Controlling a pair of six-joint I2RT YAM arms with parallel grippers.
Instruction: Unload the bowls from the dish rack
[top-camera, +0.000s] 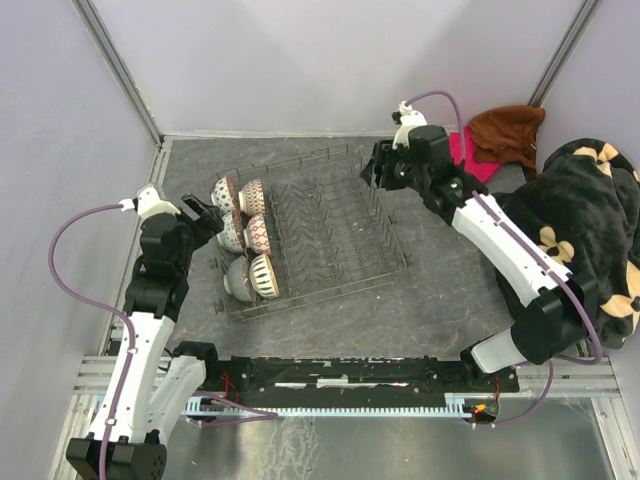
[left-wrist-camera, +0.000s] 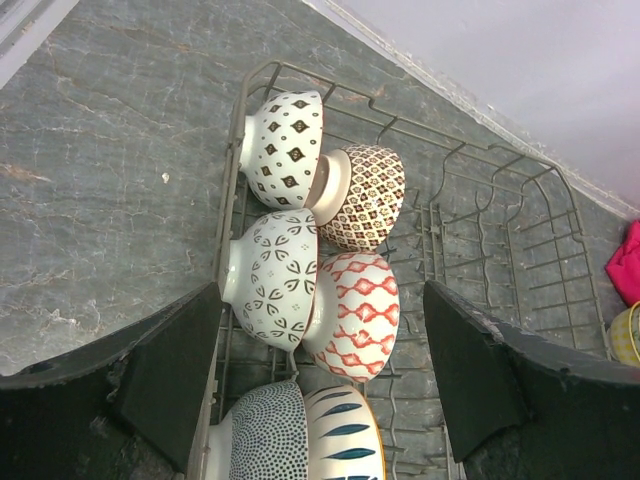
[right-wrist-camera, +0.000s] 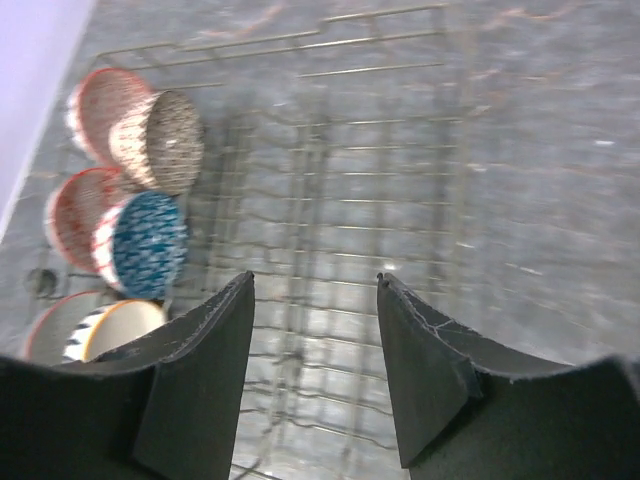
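The grey wire dish rack (top-camera: 340, 230) lies in the middle of the table. Several patterned bowls stand on edge in pairs at its left end (top-camera: 245, 232). My left gripper (top-camera: 205, 215) is open and empty, hovering just left of them. In the left wrist view its jaws (left-wrist-camera: 322, 290) frame a white leaf-pattern bowl (left-wrist-camera: 272, 280) and a red lattice bowl (left-wrist-camera: 355, 315). Beyond them are a diamond bowl (left-wrist-camera: 285, 145) and a brown bowl (left-wrist-camera: 365, 195). My right gripper (top-camera: 372, 170) is open and empty above the rack's far right corner (right-wrist-camera: 315, 278). The bowls (right-wrist-camera: 140, 245) show blurred at left.
A pink cloth (top-camera: 465, 150), a brown cloth (top-camera: 505, 130) and a black patterned blanket (top-camera: 585, 220) lie at the right, beside my right arm. Pale walls close the back and sides. A metal rail (top-camera: 340, 385) runs along the near edge.
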